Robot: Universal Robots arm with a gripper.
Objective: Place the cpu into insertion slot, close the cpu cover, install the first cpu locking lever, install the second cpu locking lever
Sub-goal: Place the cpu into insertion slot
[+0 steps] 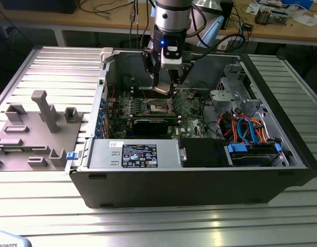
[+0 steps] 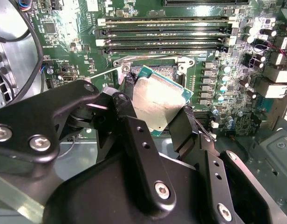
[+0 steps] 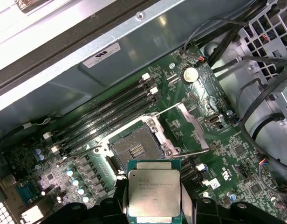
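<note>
**CPU Pinched Over Open Socket**

In the exterior view, the jaws hung inside the open computer case [image 1: 199, 180], above the motherboard [image 1: 192, 110], pinching the cpu [image 1: 162, 90]. In the second wrist view, the cpu [image 2: 157, 105] sat clamped between the jaws, with the socket [image 2: 164, 70] just beyond them. In the first wrist view, the cpu cover [image 3: 195, 126] stood raised beside the bare socket [image 3: 136, 149], ahead of the jaws.
</note>
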